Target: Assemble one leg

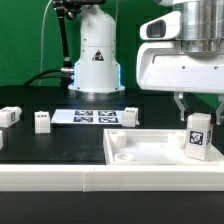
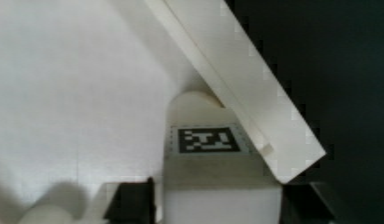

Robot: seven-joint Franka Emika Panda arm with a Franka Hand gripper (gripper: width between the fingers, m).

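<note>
A green curtain hangs behind a black table.

In the exterior view, the arm's white base stands at the back of the table. The marker board lies flat in front of it. A loose leg sits at the exterior view's left edge, and a second loose leg is near it. A third loose leg sits just beside the marker board's end toward the exterior view's right. The tray lies in the near right part of the table. The leg stands upright inside the tray, toward the exterior view's right, with its tag facing the camera. The gripper hangs straight above the leg. Its fingers come down on either side of the leg's top, and a thin gap seems to show on each side.

In the wrist view, the leg is seen from above with its tag showing, standing on the tray's floor. The tray's rim runs slantwise just beside the leg. The gripper straddles the leg's near end, and the dark fingers sit right against its sides. I cannot tell whether they press on the leg or only flank it.
</note>
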